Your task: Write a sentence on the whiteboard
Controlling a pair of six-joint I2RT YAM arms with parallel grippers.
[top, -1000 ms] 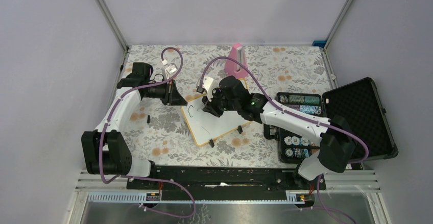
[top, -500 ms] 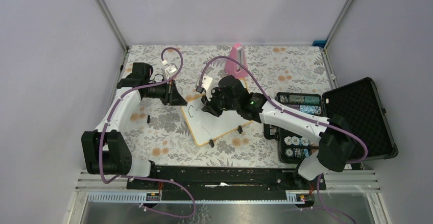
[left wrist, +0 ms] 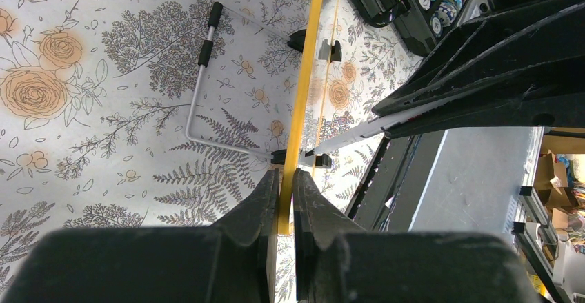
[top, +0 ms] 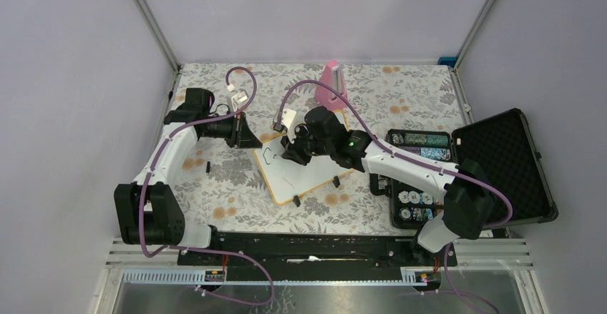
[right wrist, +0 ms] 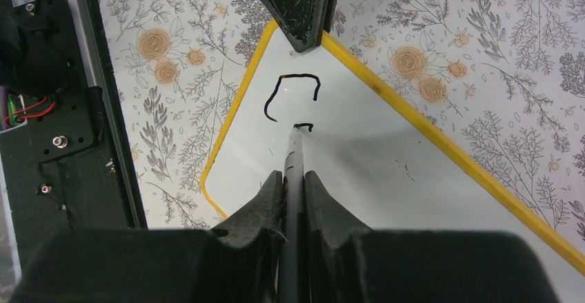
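From high behind we look down on everything; our two wrist cameras sit close, sharing the whiteboard (top: 292, 178).

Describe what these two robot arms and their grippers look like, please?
The left arm and right arm have smooth white shells between chunky black joints. A thin purple cable loops along each. A small green light glows near the right wrist. The left gripper and right gripper are matte black, each with two wedge-shaped fingers tapering to narrow tips.

free: whiteboard (top: 304, 178) near half | blocked: left gripper (top: 254, 143) clamping far-left corner, right gripper (top: 292, 154) with marker (right wrist: 294, 168) over far half | right: open black case (top: 501, 164)
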